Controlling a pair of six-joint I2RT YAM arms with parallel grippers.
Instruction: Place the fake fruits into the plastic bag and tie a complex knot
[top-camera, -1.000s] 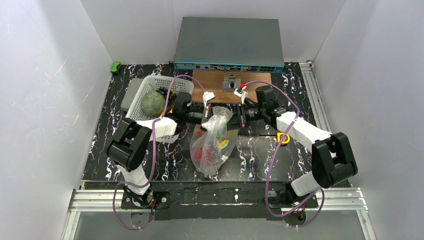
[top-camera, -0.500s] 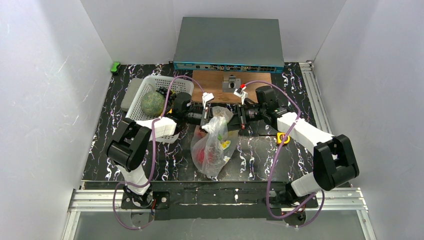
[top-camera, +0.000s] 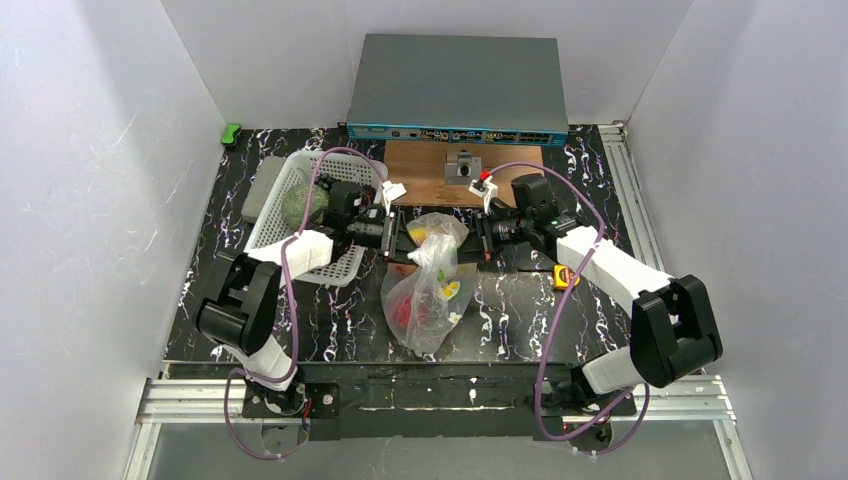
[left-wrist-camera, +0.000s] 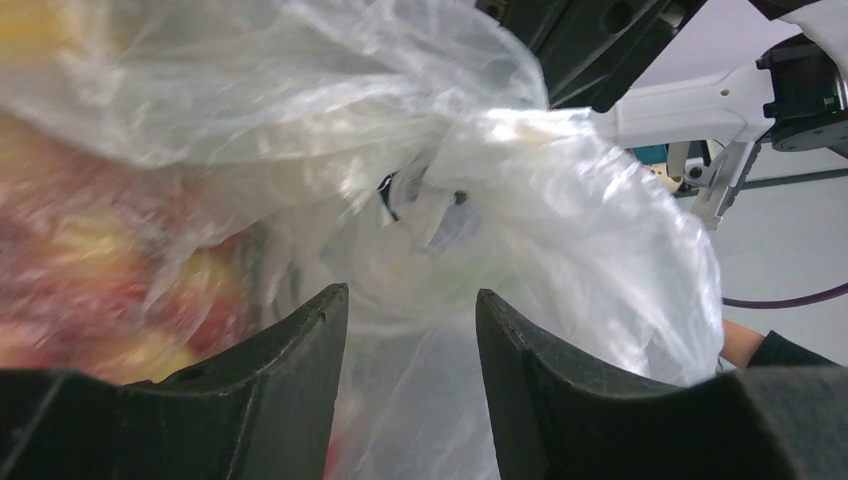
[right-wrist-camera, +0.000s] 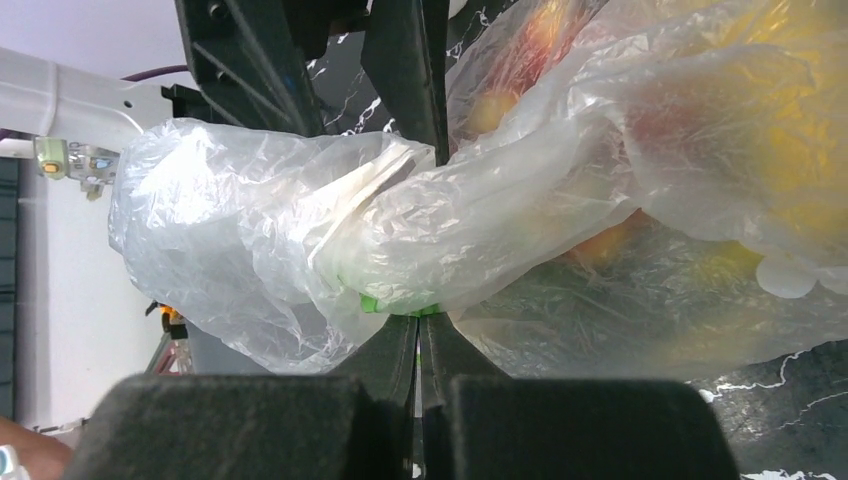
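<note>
Pinched shut on a twisted rope of film, the jaws of the right gripper (right-wrist-camera: 424, 240) hold the neck of the thin clear plastic bag (top-camera: 428, 300) printed with white flowers. The left gripper (left-wrist-camera: 412, 305) stands with its jaws apart, crinkled film just ahead of them and nothing clamped.

Nearest us, the bag's belly rests on the black marbled table (top-camera: 330, 325) with the glossy red and yellow fake fruits (top-camera: 408, 312) inside, so we judge the filling done and the knot in hand. Beyond it, the two grippers face each other across the neck.

To do this well, we would hold the right grip firm and the strand taut. We would bring the left jaws wide around the loose film, close only once it sits deep between the pads, then wrap slowly. A hard pull could tear the film or tip the fruit out.

Further left sits a white lattice plastic basket (top-camera: 340, 265) with a green melon-like ball (top-camera: 300, 205), and a yellow tape measure (top-camera: 566, 277) lies to the right. Farthest are a brown wooden board (top-camera: 440, 160) and a grey flat metal box (top-camera: 455, 80).
</note>
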